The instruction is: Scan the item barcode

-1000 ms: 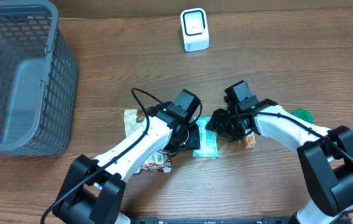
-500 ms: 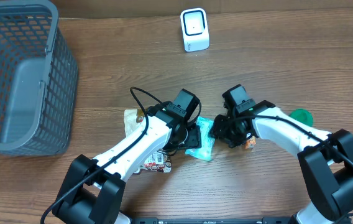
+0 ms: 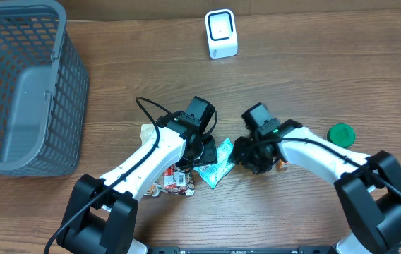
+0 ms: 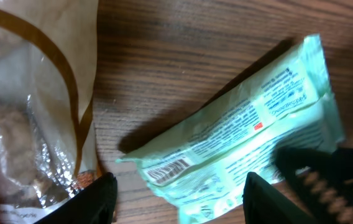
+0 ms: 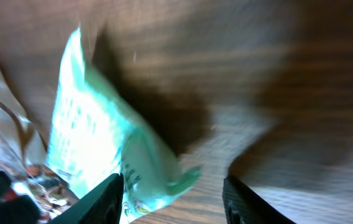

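As it lies on the table (image 3: pixel 327 63), the mint-green packet (image 4: pixel 238 130) shows fine print and a barcode (image 4: pixel 167 171); left gripper (image 4: pixel 179 190) released, right gripper's (image 5: pixel 173 186) hold I cannot tell.

Wooden table (image 3: pixel 327 63) bears basket (image 3: pixel 74 85), scanner (image 3: pixel 221 33), green packet (image 3: pixel 214 171), lid (image 3: pixel 341 132)

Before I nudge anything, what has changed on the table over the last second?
The green packet slid toward the left arm's side and the near edge, turning askew and tipping up on one edge. The left gripper and right gripper both followed it. The left jaws stand open; whether the right grips it I cannot tell. The scanner, basket, snack bags and green lid stayed put.
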